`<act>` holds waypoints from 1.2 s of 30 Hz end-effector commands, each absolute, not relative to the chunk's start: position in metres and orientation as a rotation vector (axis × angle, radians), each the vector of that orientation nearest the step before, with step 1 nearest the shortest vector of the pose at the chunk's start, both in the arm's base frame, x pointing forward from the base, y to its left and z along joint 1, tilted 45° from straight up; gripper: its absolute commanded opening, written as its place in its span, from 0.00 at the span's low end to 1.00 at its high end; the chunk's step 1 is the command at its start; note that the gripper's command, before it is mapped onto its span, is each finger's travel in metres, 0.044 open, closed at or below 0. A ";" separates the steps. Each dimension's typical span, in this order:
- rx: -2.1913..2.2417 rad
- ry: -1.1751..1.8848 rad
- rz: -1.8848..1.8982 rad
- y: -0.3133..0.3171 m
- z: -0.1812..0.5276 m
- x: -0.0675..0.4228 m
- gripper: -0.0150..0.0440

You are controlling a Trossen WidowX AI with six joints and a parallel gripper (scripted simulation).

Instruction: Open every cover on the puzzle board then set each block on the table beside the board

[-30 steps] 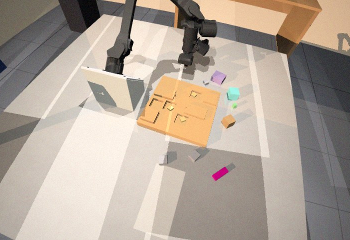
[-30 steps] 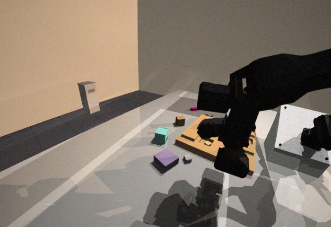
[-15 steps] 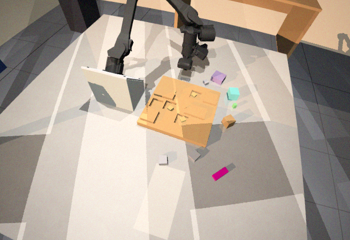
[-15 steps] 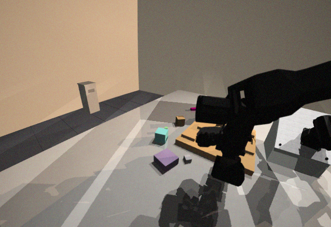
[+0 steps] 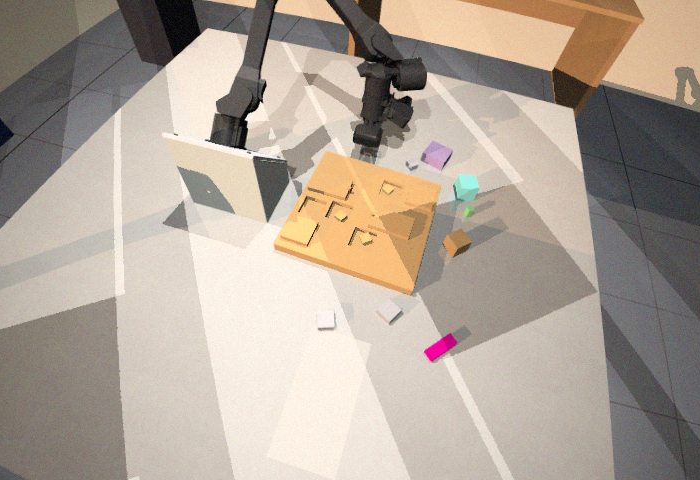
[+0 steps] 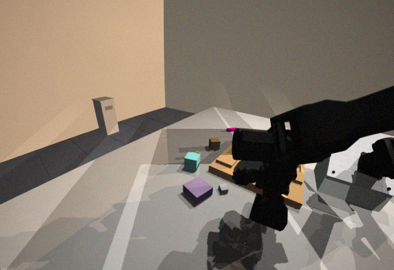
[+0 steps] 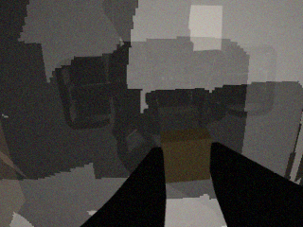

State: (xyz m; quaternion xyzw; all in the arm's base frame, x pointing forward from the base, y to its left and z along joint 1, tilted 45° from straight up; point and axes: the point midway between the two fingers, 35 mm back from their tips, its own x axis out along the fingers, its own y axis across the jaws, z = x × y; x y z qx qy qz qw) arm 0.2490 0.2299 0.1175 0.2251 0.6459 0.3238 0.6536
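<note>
The orange puzzle board (image 5: 396,260) (image 6: 220,166) lies mid-table. Three of its wells each show a small tan block (image 5: 387,189) (image 5: 340,215) (image 5: 366,238). One cover (image 5: 300,230) sits slid to the board's near left corner. My gripper (image 5: 366,149) (image 7: 186,154) hangs low over the table just behind the board's far edge. It is shut on a small tan-brown block (image 7: 185,154), seen between the fingers in the wrist view. In the exterior view the arm hides the fingertips and much of the board.
Right of the board lie a purple block (image 5: 437,154) (image 6: 197,188), a small grey cube (image 5: 411,164) (image 6: 223,188), a teal cube (image 5: 466,186) (image 6: 191,161), a tiny green cube (image 5: 468,211) and a brown cube (image 5: 456,242) (image 6: 214,143). In front lie two white tiles (image 5: 325,319) (image 5: 389,310) and a magenta bar (image 5: 440,346). A white panel (image 5: 220,181) stands to the left.
</note>
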 end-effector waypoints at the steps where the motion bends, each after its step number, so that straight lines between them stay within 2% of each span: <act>1: 0.513 1.474 0.727 0.235 0.109 0.246 0.39; 8: 0.513 1.474 0.728 0.237 0.108 0.245 0.39; 22: 0.512 1.469 0.736 0.235 0.112 0.247 1.00; 36: 0.507 1.473 0.727 0.203 0.142 0.251 1.00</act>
